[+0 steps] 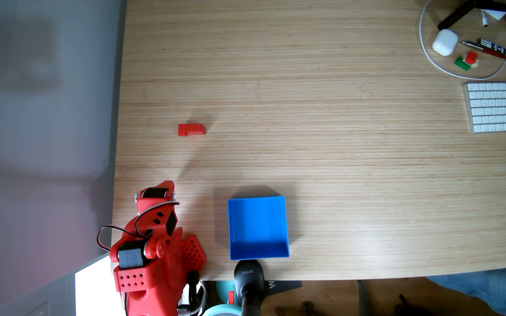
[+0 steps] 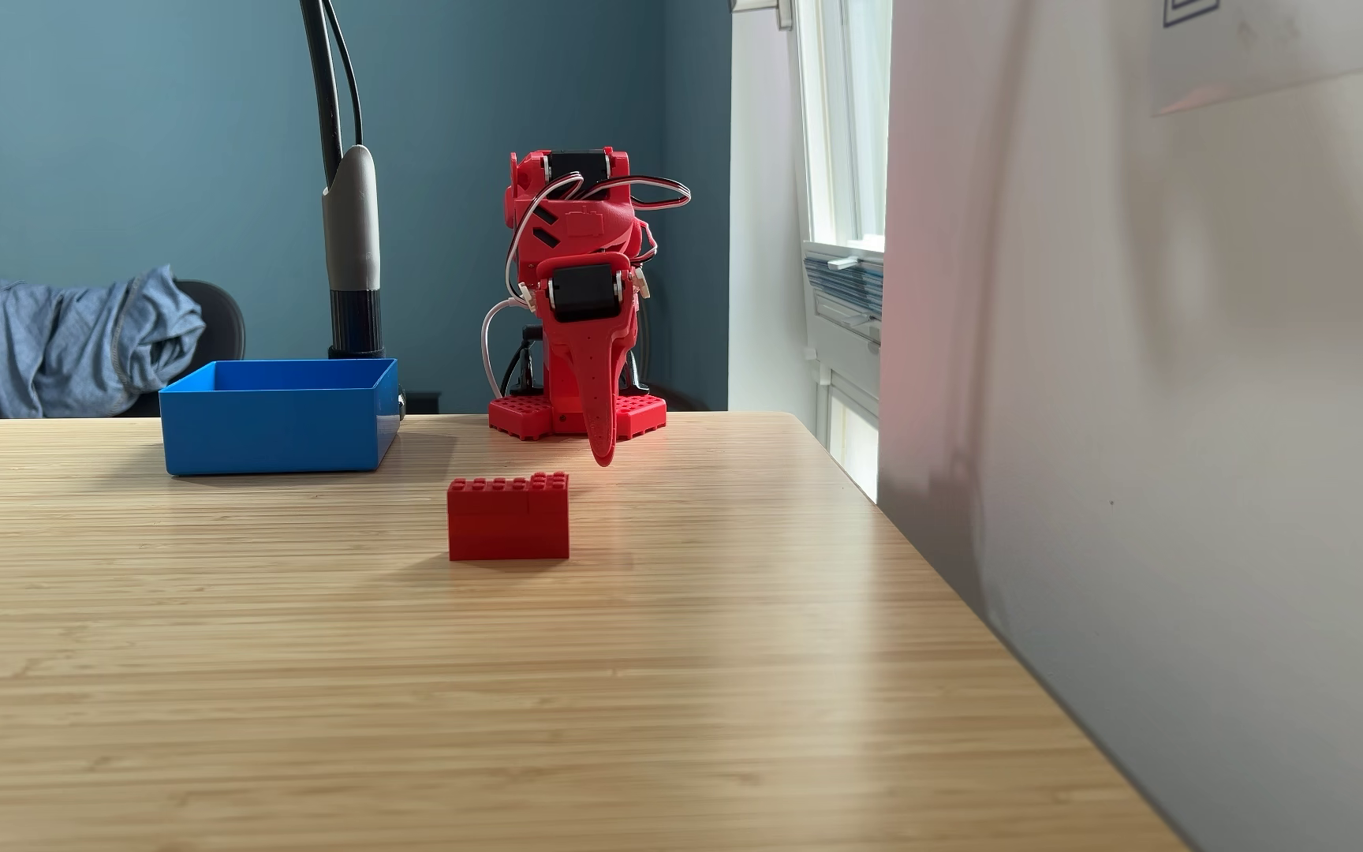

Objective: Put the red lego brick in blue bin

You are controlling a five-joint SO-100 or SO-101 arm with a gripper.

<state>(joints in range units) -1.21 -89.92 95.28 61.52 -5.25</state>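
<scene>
The red lego brick (image 1: 191,129) lies on the bare bamboo counter (image 1: 337,152), well apart from everything else. In the fixed view from above it shows a stepped L outline; in the low fixed view (image 2: 508,518) it stands studs-up, in front of the arm.

The blue bin (image 1: 284,224) sits near the counter's lower edge in the view from above, to the right of the folded red arm (image 1: 154,237). In the low view the bin (image 2: 277,434) is to the left of the arm's base and nothing shows above its rim.

The gripper (image 2: 603,459) points down at a slant, its tip hanging just above the counter behind the brick and touching neither brick nor bin. The fingers look pressed together into one narrow point, holding nothing.

At the far right of the view from above lie a white keyboard (image 1: 501,106), a white earbud case (image 1: 445,42), a pen (image 1: 486,50) and a small cluster of red, green and cream bricks (image 1: 467,60), ringed by a white cable (image 1: 422,45).
</scene>
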